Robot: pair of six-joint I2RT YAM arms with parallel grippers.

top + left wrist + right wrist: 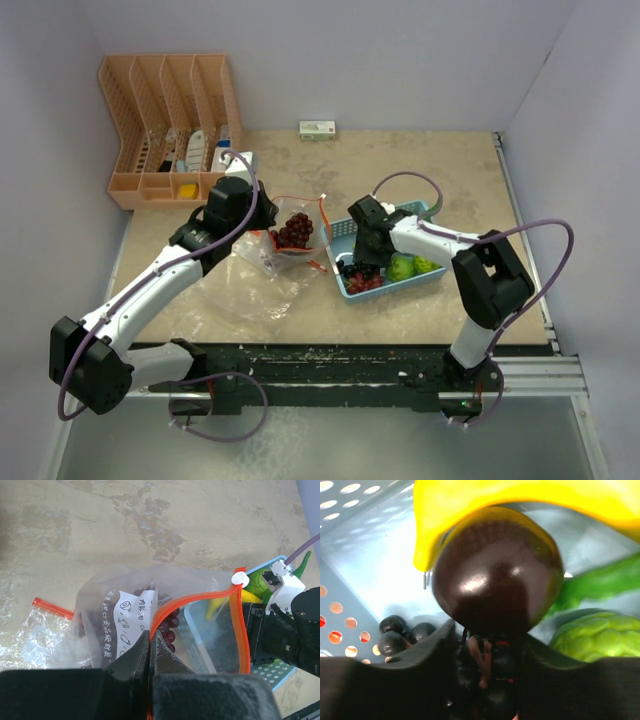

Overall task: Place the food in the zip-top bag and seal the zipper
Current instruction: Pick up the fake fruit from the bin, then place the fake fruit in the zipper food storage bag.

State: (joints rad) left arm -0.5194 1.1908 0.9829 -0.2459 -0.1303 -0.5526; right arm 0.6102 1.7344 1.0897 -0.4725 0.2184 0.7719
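The clear zip-top bag (290, 245) lies left of the basket with a dark red grape bunch (296, 230) inside. My left gripper (150, 636) is shut on the bag's mouth edge, pinching the orange-red zipper (200, 597) and holding the mouth raised. The white slider (240, 577) sits at the strip's far corner. My right gripper (487, 630) is down in the basket, its fingers closed against a dark grape bunch (490, 670). A glossy dark round fruit (495, 575) and the yellow banana (520, 500) lie just beyond the fingertips.
The light-blue basket (345, 228) also holds round green fruits (402, 267), a long green pepper (605, 580) and red grapes (365, 283). Another flat clear bag (52, 608) lies under the held one. An orange rack (170, 125) stands at the back left, a small box (317, 129) by the back wall.
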